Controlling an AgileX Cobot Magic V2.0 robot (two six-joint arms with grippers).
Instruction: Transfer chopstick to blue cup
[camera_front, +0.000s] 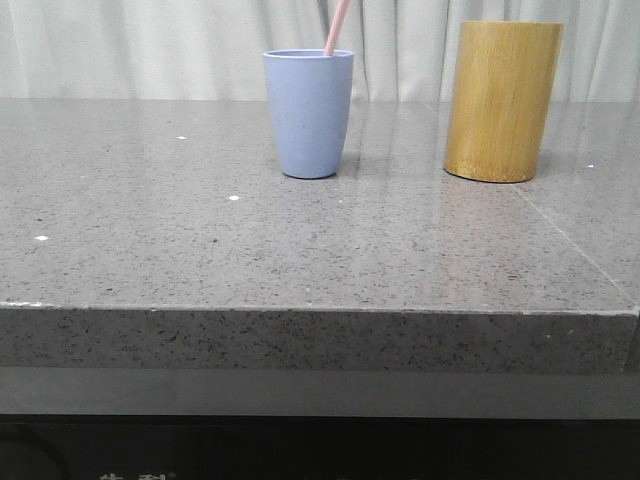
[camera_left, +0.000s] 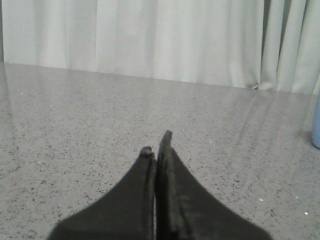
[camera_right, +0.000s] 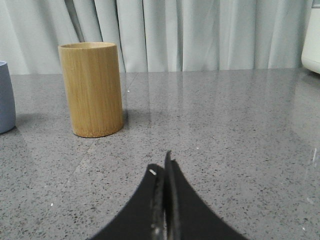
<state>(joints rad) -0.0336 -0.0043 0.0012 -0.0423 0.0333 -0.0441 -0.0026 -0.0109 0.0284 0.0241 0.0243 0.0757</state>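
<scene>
Grey speckled stone table (camera_front: 200, 240), pale curtain (camera_front: 150, 50) behind. Blue cup (camera_front: 308, 112) upright near far centre; pink chopstick (camera_front: 336, 28) inside it, leaning right, upper end past frame. Bamboo cylinder (camera_front: 502, 100) upright to right of cup, well apart. Left gripper (camera_left: 157, 150) low over bare table, fingers pressed together, empty. Right gripper (camera_right: 162, 172) likewise closed, empty, bamboo cylinder farther off to its left.
</scene>
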